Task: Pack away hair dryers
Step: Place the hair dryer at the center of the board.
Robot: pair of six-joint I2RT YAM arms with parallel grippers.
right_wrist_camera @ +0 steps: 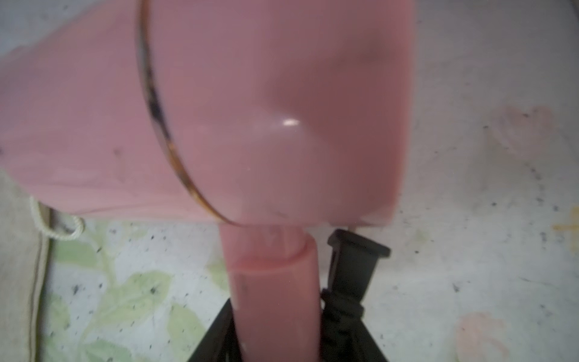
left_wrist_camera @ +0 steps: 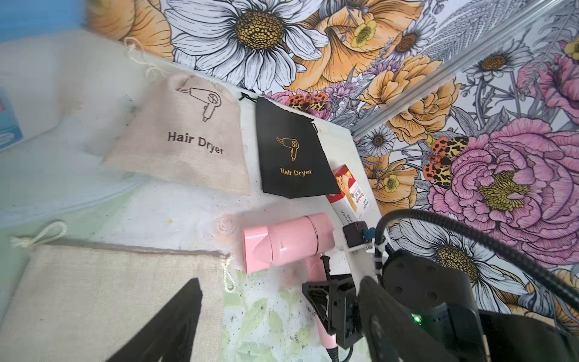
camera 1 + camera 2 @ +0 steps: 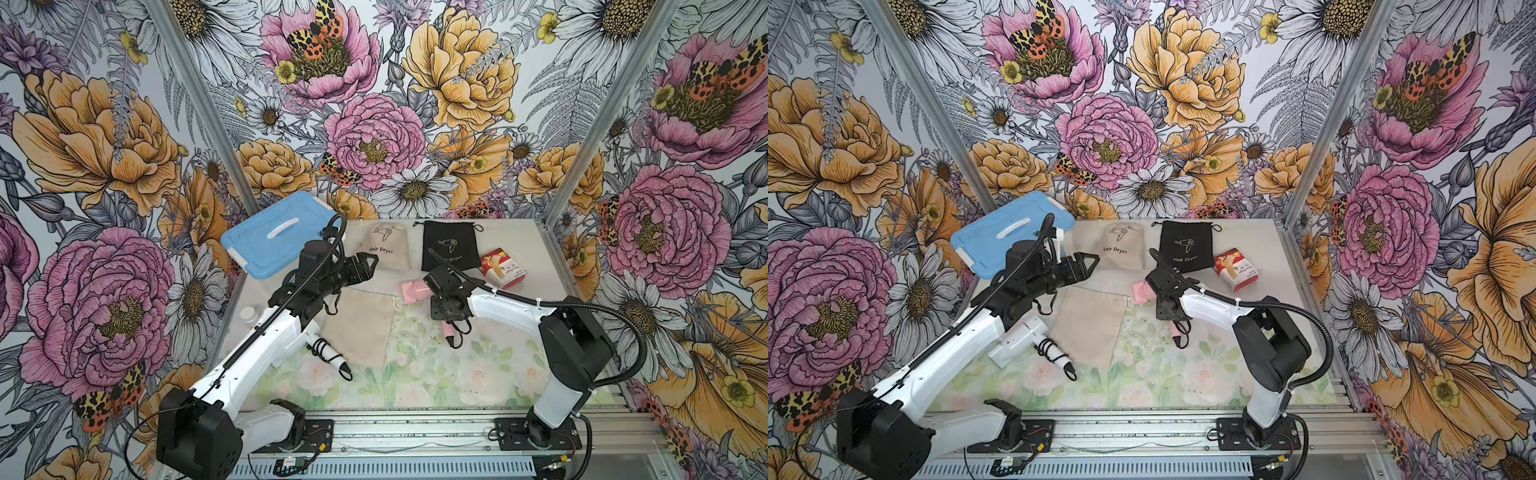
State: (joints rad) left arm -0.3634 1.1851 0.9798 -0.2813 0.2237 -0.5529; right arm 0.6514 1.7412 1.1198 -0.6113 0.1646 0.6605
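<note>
1. Because the slim handle is the easiest part to clamp, the right pincer (image 1: 279, 332) is closed round the handle of the pink plastic hair dryer (image 2: 288, 241). Its barrel lies on the floral-covered bench (image 3: 436, 374), near the drawstring corner of the plain beige cloth pouch (image 3: 359, 324).
2. The left pincer (image 3: 365, 264) hangs wide open and empty in the air near that pouch's far edge, probably waiting to hold the mouth open for loading.
3. A white plastic hair dryer (image 3: 1021, 336), with black cord wound round its handle, lies on the bench under the left arm, just beside the plain pouch.
4. Only 2 dryers show. In both top views the right wrist covers most of the pink one.
5. Whether the beige pouch printed "Hair Dryer" (image 3: 384, 247) or the black cloth pouch (image 3: 449, 245) holds anything cannot be told.
</note>
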